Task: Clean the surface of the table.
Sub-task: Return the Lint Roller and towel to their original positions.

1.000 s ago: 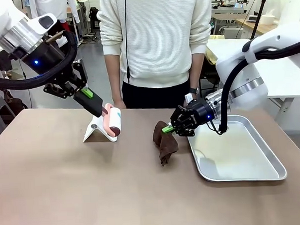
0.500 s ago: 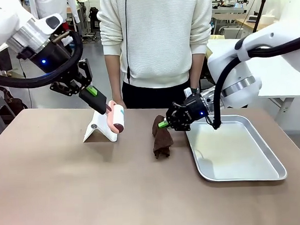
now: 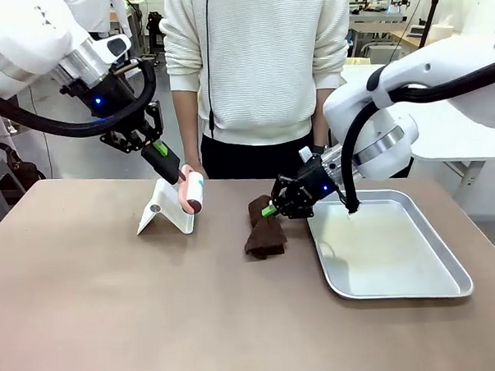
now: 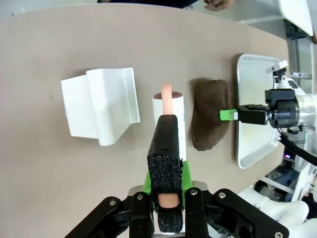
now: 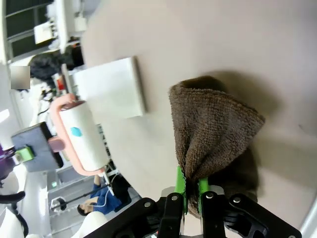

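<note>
Over the past second the right gripper (image 3: 272, 210) has carried its brown cloth (image 3: 263, 231) leftward, away from the metal tray (image 3: 448, 274) and further onto the bare table (image 3: 113, 314), while the left gripper (image 3: 178, 176) has swung its lint roller (image 3: 194, 193) down and a little to the right, over the white stand (image 3: 161, 215). Both sets of jaws are clamped: the right on an upper fold of the cloth, whose lower end drapes onto the table to the left of the tray's left edge; the left on the roller's pink handle, with the white roll hanging off the fingertips above the stand's sloped face. In the left wrist view the roller (image 4: 169, 119) lies with its long axis running straight out from the fingers, the stand (image 4: 101, 105) to one side of it and the cloth (image 4: 209, 119) to the other, both close. The table, a broad brownish top, stretches wide and open toward the camera and to the robot's left of the cloth. The wiping, by the look of it, falls to the right arm, whose cloth already touches the surface; the open stretch lies leftward and nearer from that gripper. A person (image 3: 258, 62) stands at the far edge.
</note>
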